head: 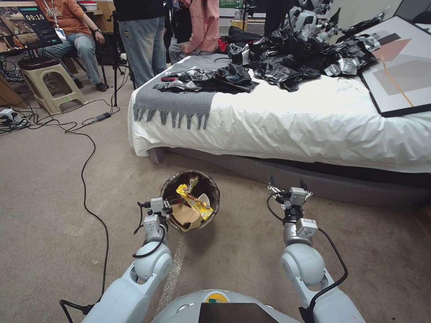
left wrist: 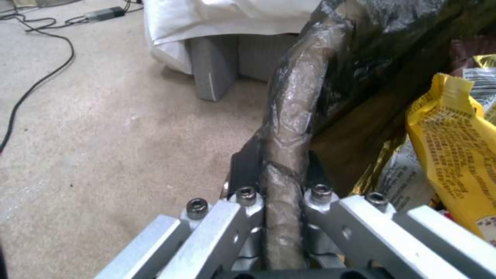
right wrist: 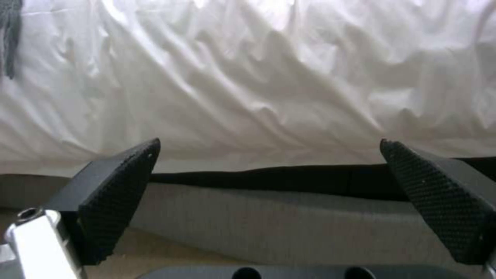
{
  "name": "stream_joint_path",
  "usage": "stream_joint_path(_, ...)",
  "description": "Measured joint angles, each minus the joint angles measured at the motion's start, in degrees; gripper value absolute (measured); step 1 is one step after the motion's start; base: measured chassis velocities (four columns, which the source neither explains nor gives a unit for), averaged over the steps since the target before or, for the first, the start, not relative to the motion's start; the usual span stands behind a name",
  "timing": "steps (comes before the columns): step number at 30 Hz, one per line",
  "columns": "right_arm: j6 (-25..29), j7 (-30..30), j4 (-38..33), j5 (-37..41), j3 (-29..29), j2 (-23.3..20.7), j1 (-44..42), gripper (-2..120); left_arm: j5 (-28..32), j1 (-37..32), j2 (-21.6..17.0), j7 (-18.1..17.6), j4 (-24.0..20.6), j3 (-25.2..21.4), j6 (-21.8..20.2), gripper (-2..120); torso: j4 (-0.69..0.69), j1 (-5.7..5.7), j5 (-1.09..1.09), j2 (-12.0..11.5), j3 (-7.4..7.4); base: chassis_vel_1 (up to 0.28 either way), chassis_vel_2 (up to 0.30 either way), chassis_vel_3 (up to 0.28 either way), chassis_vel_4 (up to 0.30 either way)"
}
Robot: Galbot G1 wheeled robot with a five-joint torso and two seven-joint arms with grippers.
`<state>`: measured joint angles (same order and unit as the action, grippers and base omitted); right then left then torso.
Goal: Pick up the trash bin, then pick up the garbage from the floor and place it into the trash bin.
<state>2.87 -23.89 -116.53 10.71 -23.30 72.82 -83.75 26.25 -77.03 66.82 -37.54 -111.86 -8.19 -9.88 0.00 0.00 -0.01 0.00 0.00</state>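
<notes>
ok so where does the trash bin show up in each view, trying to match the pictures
Head view: the trash bin sits low and centre on the carpet before the bed, the left end effector shut on its near-left rim.
Left wrist view: its bag-wrapped rim runs up the middle from between the fingers, with a yellow wrapper inside.
Right wrist view: the bin is not in it; the right end effector is open, facing the bed.
Shared landmark: the white bedsheet.
</notes>
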Motion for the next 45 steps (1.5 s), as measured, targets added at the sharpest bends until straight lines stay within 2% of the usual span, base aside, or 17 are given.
stream_joint_path(14, 0.8, 0.2, -1.0, -1.6, 0.2, 0.3, -1.8, 100, 0.1, -0.6, 0.6, -0.5, -1.0, 0.2, -0.1, 2, 0.00, 0.00, 0.01, 0.0, 0.01, 0.014, 0.015, 0.008, 0.016)
stream_joint_path(45, 0.9, 0.1, -0.9, -1.7, 0.7, 0.9, -1.0, 100, 0.0, -2.4, 0.7, -0.5, -2.7, -0.7, -0.1, 2, 0.01, 0.00, 0.01, 0.0, 0.00, 0.084, 0.087, 0.091, 0.093)
